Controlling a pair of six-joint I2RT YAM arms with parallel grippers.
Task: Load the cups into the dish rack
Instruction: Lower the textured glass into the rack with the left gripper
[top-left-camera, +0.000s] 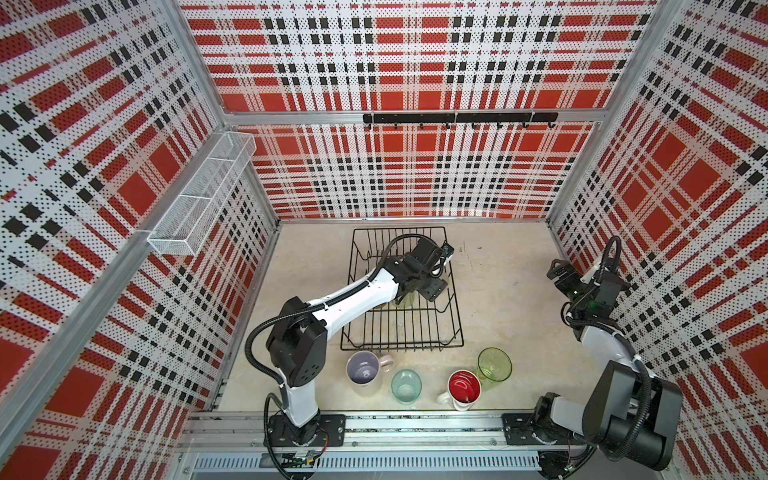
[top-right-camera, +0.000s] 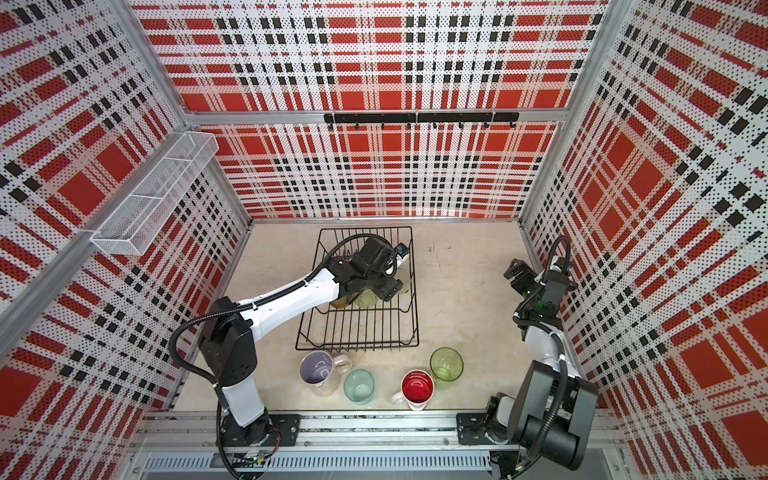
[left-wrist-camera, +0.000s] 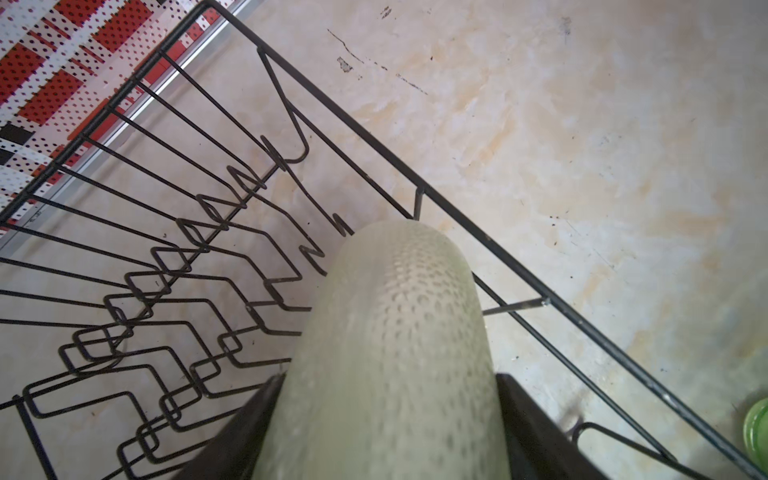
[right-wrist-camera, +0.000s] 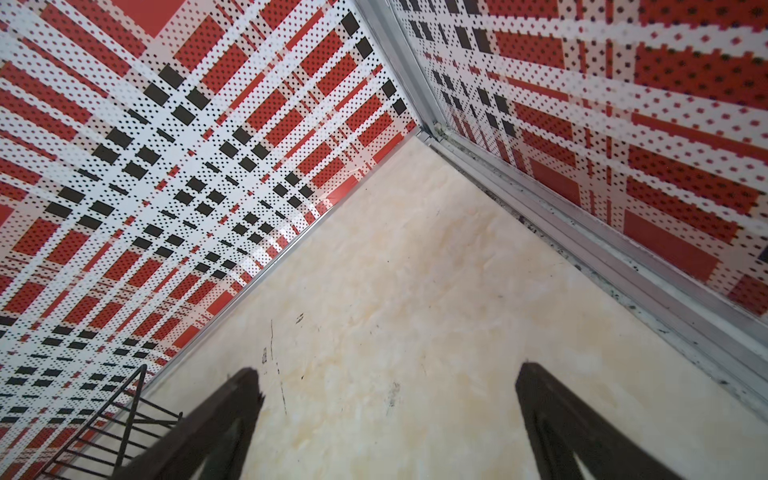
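Along the near edge of the surface (top-left-camera: 498, 270), outside the dish rack (top-left-camera: 415, 345), leaves four cups unloaded: pink mug (top-left-camera: 365, 372), teal tumbler (top-left-camera: 406, 386), white mug (top-left-camera: 463, 388), green tumbler (top-left-camera: 494, 365). Farther in, within the rack by its right wall, clamps the frosted pale tumbler (left-wrist-camera: 390, 316) in the left end effector (left-wrist-camera: 388, 392), fingers (left-wrist-camera: 523, 415) part-spread against its sides; reads as mid-placement, calling next for settling it on the rack floor, letting go, lifting clear of the amber tumbler (top-right-camera: 341, 302). Farthest back, holds the right end effector (right-wrist-camera: 387, 374) spread wide and empty.
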